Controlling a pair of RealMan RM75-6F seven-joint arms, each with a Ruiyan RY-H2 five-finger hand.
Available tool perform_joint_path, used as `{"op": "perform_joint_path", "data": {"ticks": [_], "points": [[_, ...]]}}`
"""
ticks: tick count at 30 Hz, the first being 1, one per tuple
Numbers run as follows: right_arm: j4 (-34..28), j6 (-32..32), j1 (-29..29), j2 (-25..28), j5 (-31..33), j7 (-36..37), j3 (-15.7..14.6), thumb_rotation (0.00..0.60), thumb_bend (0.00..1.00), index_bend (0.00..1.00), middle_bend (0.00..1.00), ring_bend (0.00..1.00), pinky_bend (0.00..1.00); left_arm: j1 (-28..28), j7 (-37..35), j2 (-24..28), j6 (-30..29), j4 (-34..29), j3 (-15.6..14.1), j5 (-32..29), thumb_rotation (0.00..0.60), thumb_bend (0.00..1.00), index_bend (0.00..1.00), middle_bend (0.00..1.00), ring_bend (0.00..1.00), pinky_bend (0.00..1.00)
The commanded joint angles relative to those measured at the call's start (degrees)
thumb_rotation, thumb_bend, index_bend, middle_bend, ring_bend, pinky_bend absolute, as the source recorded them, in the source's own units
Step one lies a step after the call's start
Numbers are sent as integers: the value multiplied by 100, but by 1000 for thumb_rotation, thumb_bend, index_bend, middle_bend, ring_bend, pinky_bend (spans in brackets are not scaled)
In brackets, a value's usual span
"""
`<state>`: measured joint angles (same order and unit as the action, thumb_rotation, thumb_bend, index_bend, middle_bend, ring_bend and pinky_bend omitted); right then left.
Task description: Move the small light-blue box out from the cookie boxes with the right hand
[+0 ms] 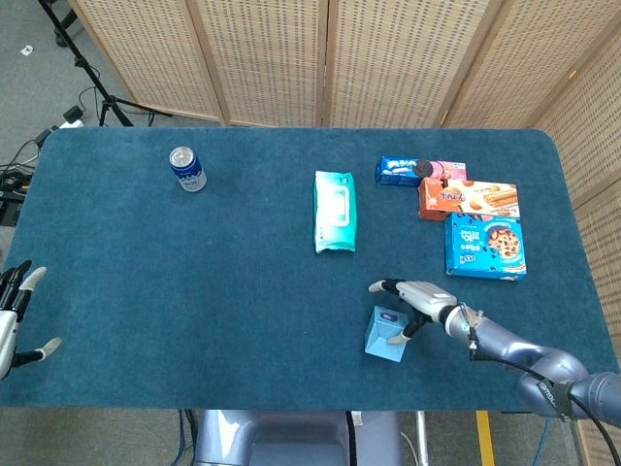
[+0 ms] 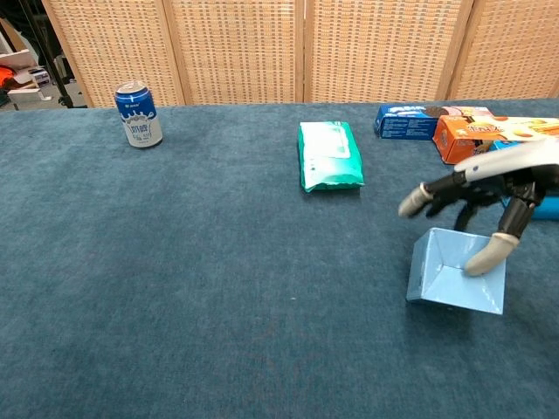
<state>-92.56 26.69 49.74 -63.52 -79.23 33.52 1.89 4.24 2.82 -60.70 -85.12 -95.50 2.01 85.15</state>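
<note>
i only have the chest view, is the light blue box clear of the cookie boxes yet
Observer: In the head view the small light-blue box sits on the table near the front edge, with bare cloth between it and the blue cookie box.
Operator: where's my left hand, can't see it at all
Observer: The left hand is at the table's far left front corner, fingers apart, holding nothing.
Operator: how many cookie boxes back there, mine get cut off
Observer: Three: the blue cookie box, an orange box and a blue and pink pack, lined up front to back.
Operator: and the right hand
Observer: The right hand lies with fingers spread, one fingertip on the box's top.
</note>
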Motion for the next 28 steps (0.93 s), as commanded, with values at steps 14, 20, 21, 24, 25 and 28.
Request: {"op": "perform_joint_path", "data": {"ticks": [14, 20, 21, 24, 25, 28], "points": [[-888, 2729, -1258, 630, -607, -1295, 169, 600, 0, 0, 0, 0, 0, -29, -50, -7, -72, 25, 13, 14, 600, 0, 0, 0, 0, 0], [249, 5209, -2479, -360, -1368, -3237, 4, 600, 0, 0, 0, 0, 0, -19, -155, -45, -92, 140, 40, 27, 600, 0, 0, 0, 0, 0], [398, 5420, -2592, -467, -1430, -3352, -10, 600, 0, 0, 0, 0, 0, -17, -168, -52, -99, 155, 41, 40, 600, 0, 0, 0, 0, 0], [893, 6079, -2959, -822, -1562, -3649, -29, 600, 0, 0, 0, 0, 0, -17, -196, -78, -126, 200, 44, 71, 600, 0, 0, 0, 0, 0], [997, 6224, -3057, -905, -1570, -3673, -36, 600, 0, 0, 0, 0, 0, -16, -203, -83, -123, 209, 45, 67, 600, 0, 0, 0, 0, 0], [1222, 6533, -3300, -1071, -1544, -3648, -51, 600, 0, 0, 0, 0, 0, -12, -219, -92, -103, 230, 40, 63, 600, 0, 0, 0, 0, 0]]}}
